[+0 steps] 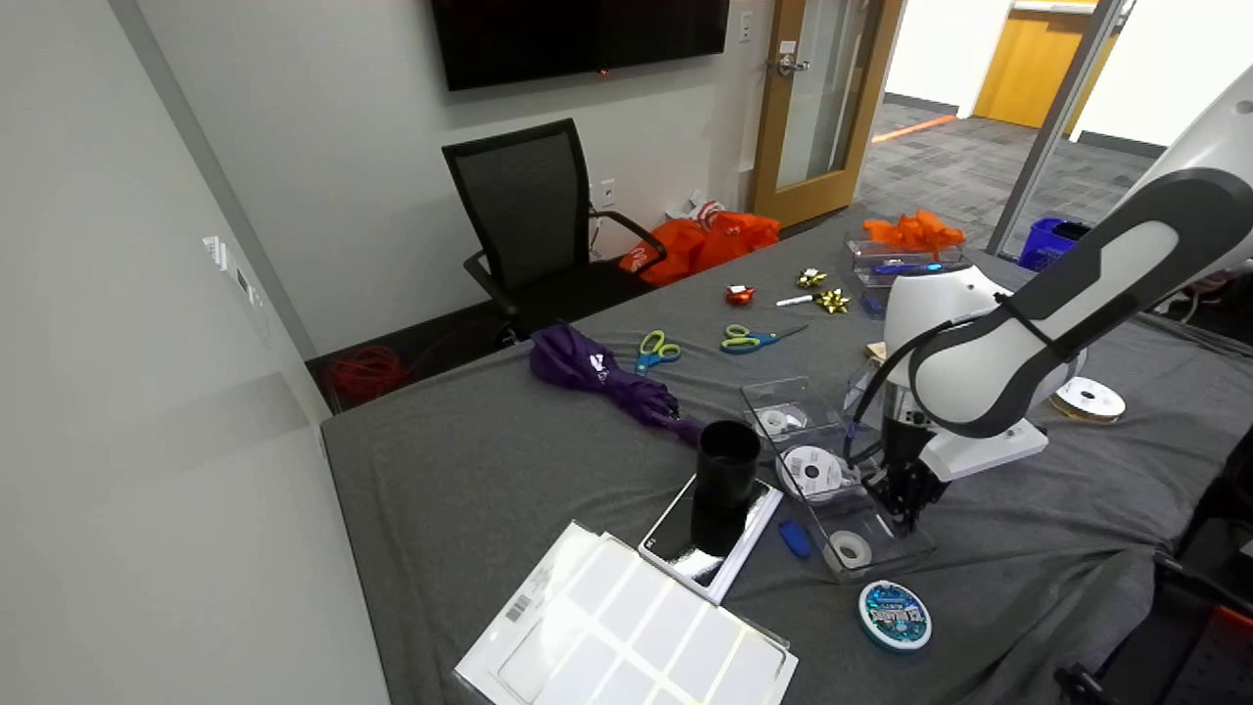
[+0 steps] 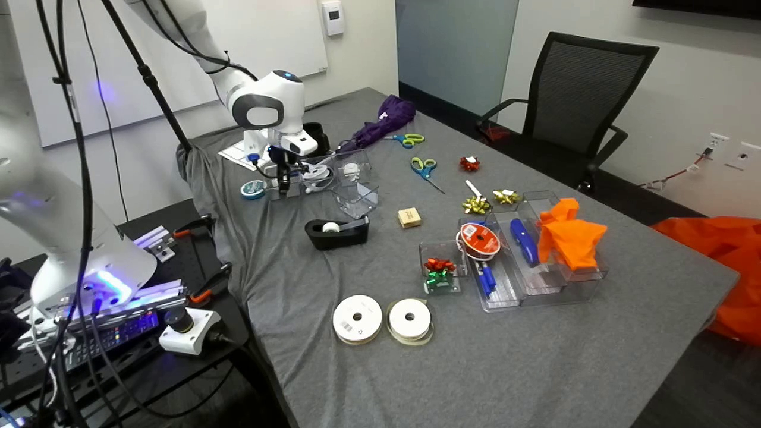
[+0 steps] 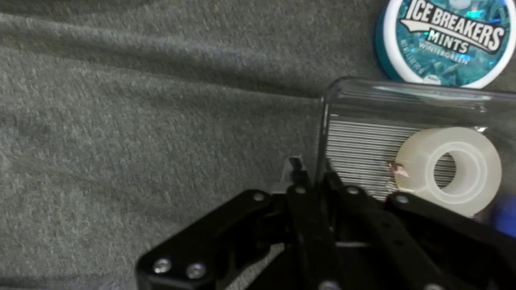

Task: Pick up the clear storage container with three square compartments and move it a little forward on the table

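Storage container (image 3: 356, 147) lies on the table (image 1: 480, 460), at right in my wrist view, a tape roll (image 3: 453, 201) inside. I have the gripper (image 3: 313, 163) narrow, pinching the container's wall. Upper right, a mint tin (image 3: 447, 46) sits just beside it; in an exterior view, a black cup (image 1: 726, 468) stands left of both.

clear storage container (image 3: 363, 141), three o'clock in the wrist view: see-through plastic, glossy rim, finely ribbed floor
tape roll (image 3: 415, 173), inside it: milky, smooth, faintly shiny
mints tub (image 3: 447, 44), two o'clock there: glossy label, iridescent flecks, smooth edge
gripper (image 3: 312, 169), toward five o'clock: dull black, bright metal screw heads
table (image 3: 161, 141): matt cloth, rough-grained, creased
flat box (image 1: 700, 548), five o'clock in an exterior view: mirror-glossy top
umbrella (image 2: 380, 125), twelve o'clock in an exterior view: wrinkled cloth
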`<act>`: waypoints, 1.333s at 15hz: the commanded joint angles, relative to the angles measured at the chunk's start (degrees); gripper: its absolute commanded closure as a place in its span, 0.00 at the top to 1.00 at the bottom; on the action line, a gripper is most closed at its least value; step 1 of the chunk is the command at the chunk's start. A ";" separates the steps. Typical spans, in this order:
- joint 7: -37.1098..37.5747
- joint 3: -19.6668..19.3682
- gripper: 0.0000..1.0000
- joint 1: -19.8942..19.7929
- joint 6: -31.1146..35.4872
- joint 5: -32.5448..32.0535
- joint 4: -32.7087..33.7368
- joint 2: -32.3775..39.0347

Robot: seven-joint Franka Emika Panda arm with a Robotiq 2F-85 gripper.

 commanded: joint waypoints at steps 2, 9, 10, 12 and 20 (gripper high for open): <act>-1.95 0.36 0.00 -0.61 1.77 0.71 0.46 0.57; -5.52 0.98 0.01 -1.87 1.15 1.49 -0.82 -2.90; -6.40 1.13 0.01 -2.38 0.88 1.91 -0.87 -3.53; -8.20 1.31 0.01 -3.34 0.57 3.05 -0.53 -4.27; -8.59 -0.76 0.01 -5.83 -2.87 4.05 7.88 -3.02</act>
